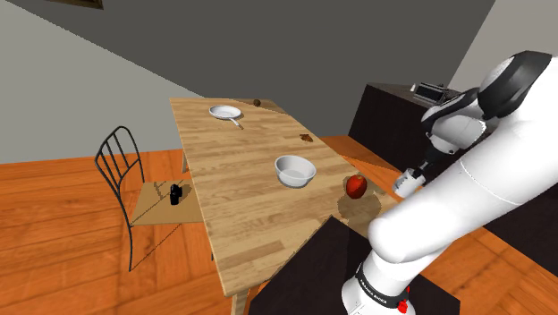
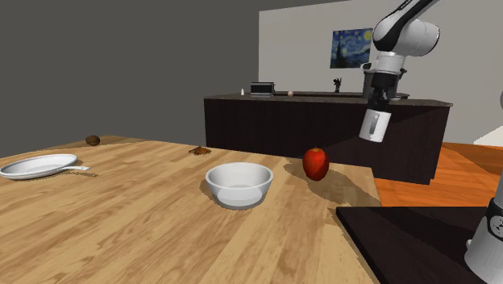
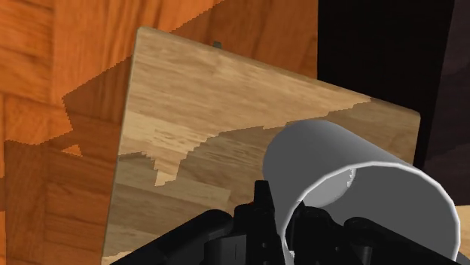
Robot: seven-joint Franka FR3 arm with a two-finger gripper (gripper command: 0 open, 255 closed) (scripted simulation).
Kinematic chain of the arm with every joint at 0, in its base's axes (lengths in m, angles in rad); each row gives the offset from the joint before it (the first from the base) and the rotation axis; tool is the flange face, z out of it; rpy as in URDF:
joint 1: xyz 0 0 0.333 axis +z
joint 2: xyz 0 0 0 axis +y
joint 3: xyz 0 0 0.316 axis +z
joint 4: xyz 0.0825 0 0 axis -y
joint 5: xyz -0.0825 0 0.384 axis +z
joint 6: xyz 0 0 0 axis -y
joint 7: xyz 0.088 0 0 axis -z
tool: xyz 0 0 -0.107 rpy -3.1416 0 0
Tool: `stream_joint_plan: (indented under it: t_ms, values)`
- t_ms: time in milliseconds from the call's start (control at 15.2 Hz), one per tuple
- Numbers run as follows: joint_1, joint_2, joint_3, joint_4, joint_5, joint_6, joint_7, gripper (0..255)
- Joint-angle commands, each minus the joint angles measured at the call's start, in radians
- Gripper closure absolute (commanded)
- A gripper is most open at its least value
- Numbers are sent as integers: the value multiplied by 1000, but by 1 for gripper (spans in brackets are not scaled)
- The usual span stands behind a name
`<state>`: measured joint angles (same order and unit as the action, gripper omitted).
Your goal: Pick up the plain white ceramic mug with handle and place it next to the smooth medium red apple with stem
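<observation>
My pincer (image 2: 376, 103) is clenched on the mug (image 2: 373, 126), biting its wall at the rim. On the wrist feed the black fingers (image 3: 260, 214) merge into one dark mass, so I cannot tell exactly where each pad sits. The mug hangs directly beneath the pincer, clear of any surface. It is a smooth, plain, pale grey-white cylinder with a thin rim, and I cannot make out its handle. Its long axis runs close to upright, tipped slightly. The mouth faces up toward the pincer and the base faces down. The wrist feed cuts off part of the rim.

Below the pincer lies the desk (image 3: 196, 113), made of pale planks with visible grain, one corner under the mug. A glossy, round red apple (image 2: 316, 163) sits on it, lower than the pincer and off to one side, well apart from the mug. Its stem is too small to make out. Farther from the pincer than the apple is a smooth, white, shallow bowl (image 2: 238, 184), and farther still is a flat white frying pan.
</observation>
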<state>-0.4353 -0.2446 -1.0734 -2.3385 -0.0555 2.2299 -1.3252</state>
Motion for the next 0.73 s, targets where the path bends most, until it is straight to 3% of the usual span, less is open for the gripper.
stream_joint_plan:
  t_ms: [0,396,660]
  values:
    - [17,25,-22,-11,24,28,-22,255]
    - [79,119,-96,-44,132,109,-113,255]
    - [125,214,-144,-58,263,152,-215,255]
